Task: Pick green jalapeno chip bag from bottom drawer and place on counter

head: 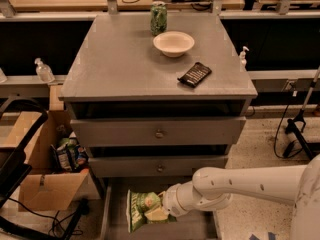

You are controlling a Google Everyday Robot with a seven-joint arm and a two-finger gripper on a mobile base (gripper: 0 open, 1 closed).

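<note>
The green jalapeno chip bag (pixel 141 207) is crinkled light green with pale ends, and sits over the open bottom drawer (pixel 116 219) at the lower middle. My gripper (pixel 161 210) comes in from the right on a white arm and is shut on the bag's right side. The bag looks lifted a little off the drawer floor. The counter (pixel 125 64) is the broad grey cabinet top above, well above the gripper.
On the counter stand a green patterned can (pixel 158 18), a pale bowl (pixel 173 43) and a flat black packet (pixel 194 74). Two shut drawer fronts with knobs (pixel 159 133) overhang the open drawer. A cardboard box (pixel 47 171) with items stands at left.
</note>
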